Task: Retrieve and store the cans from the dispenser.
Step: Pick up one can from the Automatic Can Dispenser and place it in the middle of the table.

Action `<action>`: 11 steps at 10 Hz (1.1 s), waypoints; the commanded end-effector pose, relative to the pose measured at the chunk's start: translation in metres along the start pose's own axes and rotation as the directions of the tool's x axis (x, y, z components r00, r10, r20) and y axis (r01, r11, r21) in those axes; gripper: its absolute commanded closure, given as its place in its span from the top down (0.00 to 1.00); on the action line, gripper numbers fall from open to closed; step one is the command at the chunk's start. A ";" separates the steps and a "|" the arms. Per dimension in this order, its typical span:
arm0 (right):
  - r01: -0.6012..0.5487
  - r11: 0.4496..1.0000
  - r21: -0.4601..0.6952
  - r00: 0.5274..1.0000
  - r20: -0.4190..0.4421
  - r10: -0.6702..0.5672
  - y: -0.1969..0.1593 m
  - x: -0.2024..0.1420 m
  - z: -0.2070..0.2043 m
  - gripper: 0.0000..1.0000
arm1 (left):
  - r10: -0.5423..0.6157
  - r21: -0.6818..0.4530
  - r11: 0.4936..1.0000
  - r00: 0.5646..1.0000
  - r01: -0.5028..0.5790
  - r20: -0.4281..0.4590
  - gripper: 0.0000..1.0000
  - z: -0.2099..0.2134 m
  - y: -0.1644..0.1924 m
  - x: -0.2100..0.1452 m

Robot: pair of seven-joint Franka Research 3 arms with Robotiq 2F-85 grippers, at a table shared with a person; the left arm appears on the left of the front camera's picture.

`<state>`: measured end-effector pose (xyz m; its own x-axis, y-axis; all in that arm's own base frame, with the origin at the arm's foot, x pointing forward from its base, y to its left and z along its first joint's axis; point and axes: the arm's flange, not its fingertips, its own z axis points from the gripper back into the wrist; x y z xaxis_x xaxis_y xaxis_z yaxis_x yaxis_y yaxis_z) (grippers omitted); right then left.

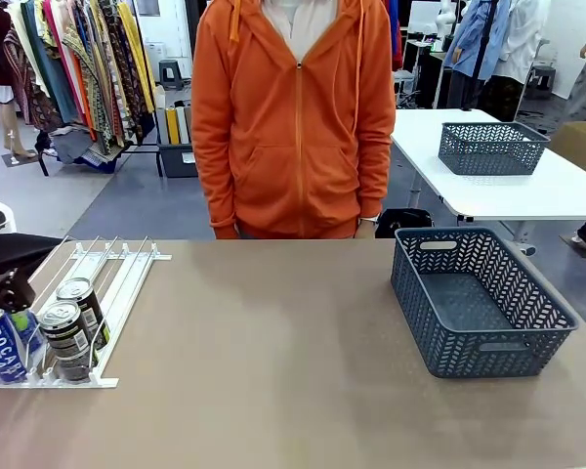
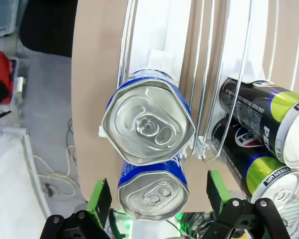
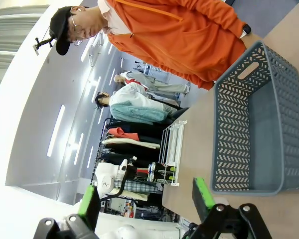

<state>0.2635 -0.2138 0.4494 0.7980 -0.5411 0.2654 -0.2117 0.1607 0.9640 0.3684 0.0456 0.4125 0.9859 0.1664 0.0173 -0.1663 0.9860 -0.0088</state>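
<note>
Hidden: from the front, the rear of the blue cans (image 2: 148, 124) is mostly covered; the front one is cut by the frame edge
Wrist views: left gripper (image 2: 157, 191) jaws apart, straddling the front blue can; right gripper (image 3: 145, 199) jaws apart, gripping nothing
Count: two blue cans, two dark cans (image 2: 269, 119), all in the dispenser (image 1: 127, 269) at table's left; one basket (image 1: 488, 357) at right

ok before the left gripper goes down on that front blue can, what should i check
1. left gripper open: ok
2. front blue can centred under the gripper: ok
3. gripper will clear the dispenser rail next to the dark cans: cannot tell
4. basket upright on the table: ok
5. person standing back from the dispenser: ok
6. right gripper open, far from the dispenser: ok
</note>
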 end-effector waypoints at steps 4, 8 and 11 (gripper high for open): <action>0.000 1.000 0.019 1.000 0.013 0.000 0.005 0.002 -0.001 1.00 | -0.026 -0.022 0.999 1.000 0.026 -0.010 0.00 -0.006 0.005 -0.010; 0.000 1.000 0.019 1.000 0.013 0.000 0.005 0.002 -0.001 1.00 | -0.026 -0.018 0.999 1.000 0.026 0.005 0.00 -0.007 0.004 -0.008; 0.000 1.000 0.019 1.000 0.013 0.000 0.005 0.002 -0.001 1.00 | -0.029 -0.015 0.999 0.999 0.029 0.020 0.00 -0.006 0.005 -0.009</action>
<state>0.2635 -0.2137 0.4494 0.7983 -0.5407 0.2654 -0.2120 0.1602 0.9641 0.3680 0.0475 0.4123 0.9880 0.1536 0.0147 -0.1534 0.9881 -0.0112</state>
